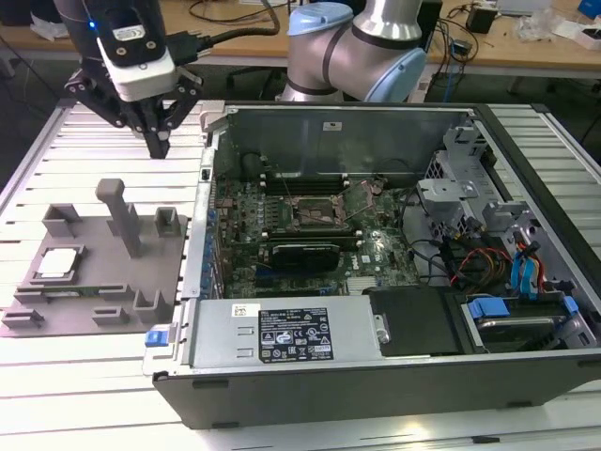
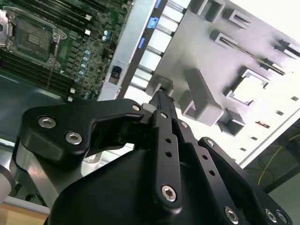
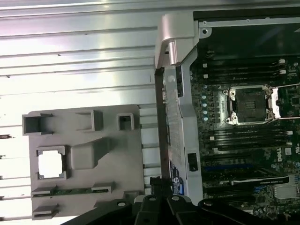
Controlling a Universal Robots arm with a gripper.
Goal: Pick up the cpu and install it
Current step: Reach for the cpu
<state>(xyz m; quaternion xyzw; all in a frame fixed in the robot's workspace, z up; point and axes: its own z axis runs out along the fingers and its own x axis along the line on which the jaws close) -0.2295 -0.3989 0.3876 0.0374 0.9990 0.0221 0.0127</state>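
Cpu (image 1: 56, 263): you find it lying flat in a square recess of the grey fixture plate (image 1: 103, 282), at the exterior view's left, well apart from the computer case (image 1: 404, 117).
Cpu in the wrist views: in the first wrist view the cpu (image 3: 50, 164) is a blank white square from glare. In the second wrist view the cpu (image 2: 255, 89) is just as washed out. You cannot make out its surface in either.
Claw (image 1: 158, 143): its fingers meet at the tips, closed with nothing between them. It hangs over the slatted table (image 1: 94, 395) beyond the plate's far edge, near the case's corner and apart from the cpu.
Claw height: you cannot judge how far it hangs above the table.
Claw in the wrist views: in the second wrist view the claw (image 2: 161, 96) hides part of the plate behind its black links. In the first wrist view the claw (image 3: 161, 183) is cut off by the picture's edge, with its tips over the strip of table between plate and case wall.
Socket (image 1: 315, 211): a metal frame on the green board inside the case. In the first wrist view the socket (image 3: 247, 104) shows you a dark square centre.
Card (image 1: 305, 252): long and black, just beside the socket.
Post (image 1: 117, 211): upright on the plate, between cpu and claw in the exterior view.
Arm (image 1: 357, 42): behind the case, cut off by the picture's edge.
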